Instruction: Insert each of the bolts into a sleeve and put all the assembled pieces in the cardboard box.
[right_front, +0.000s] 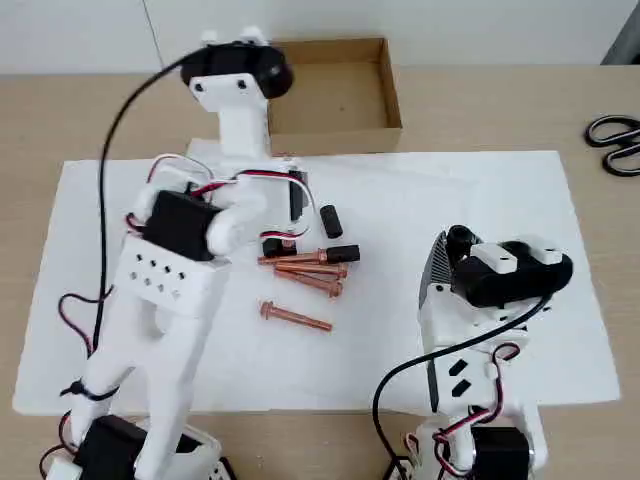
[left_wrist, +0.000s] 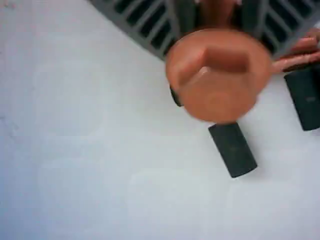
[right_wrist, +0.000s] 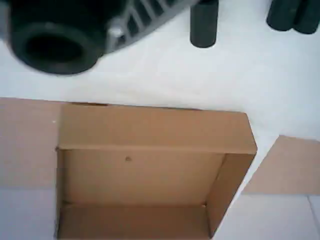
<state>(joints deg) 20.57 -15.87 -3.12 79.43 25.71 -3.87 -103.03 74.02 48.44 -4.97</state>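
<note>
Barely begun: left gripper (left_wrist: 217, 17) pinches a bolt (left_wrist: 218, 75), right gripper (right_front: 450, 255) pinches a sleeve (right_wrist: 52, 46), none joined yet, cardboard box (right_front: 392, 85) at 12 o'clock has 0 pcs.

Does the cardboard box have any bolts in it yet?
No, the cardboard box shows just its bare brown floor and walls in the right wrist view.

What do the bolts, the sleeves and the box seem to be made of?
The bolts look like metal with a copper-coloured, slightly shiny finish, perhaps only plating; one bolt, seen close, has a smooth hexagon head. The sleeves are matt black, probably plastic or rubber; one sleeve, end-on, is hollow. The box is plain brown cardboard with thin walls.
</note>
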